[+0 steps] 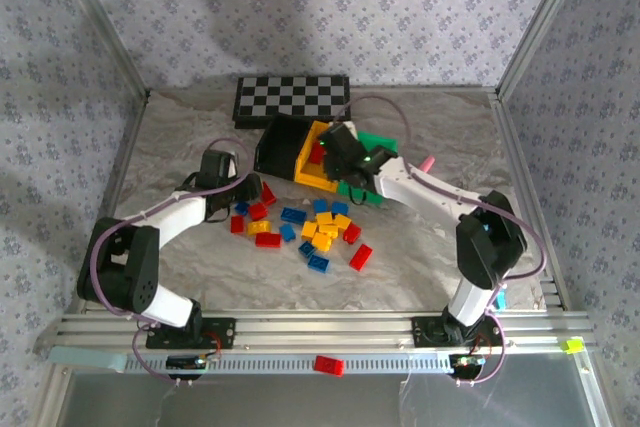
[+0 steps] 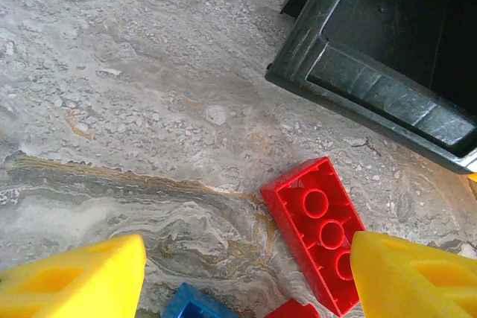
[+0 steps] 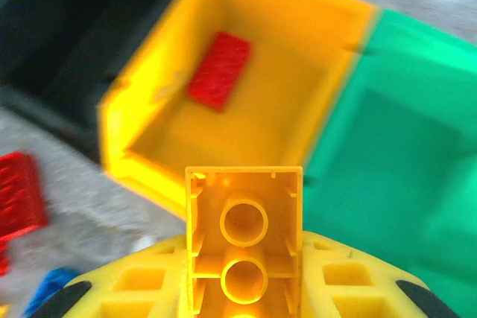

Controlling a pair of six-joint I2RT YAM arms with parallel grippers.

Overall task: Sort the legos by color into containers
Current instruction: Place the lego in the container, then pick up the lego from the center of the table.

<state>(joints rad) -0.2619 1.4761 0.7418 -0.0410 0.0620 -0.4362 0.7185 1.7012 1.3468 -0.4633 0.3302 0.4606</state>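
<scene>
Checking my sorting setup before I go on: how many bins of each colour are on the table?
black bin: 1
yellow bin: 1
green bin: 1
Total: 3 bins

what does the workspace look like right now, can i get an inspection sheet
surface: marbled grey table, no spills seen
job's things: legos loose mid-table; black bin, yellow bin, green bin side by side behind them; red brick inside yellow bin
clutter: checkered board at back; stray brick on front rail; pink thing right of the bins
grippers: left gripper open, low by the legos; right gripper shut on yellow brick above the bins
cables: purple cables loop along both arms
surroundings: patterned walls, metal frame
</scene>
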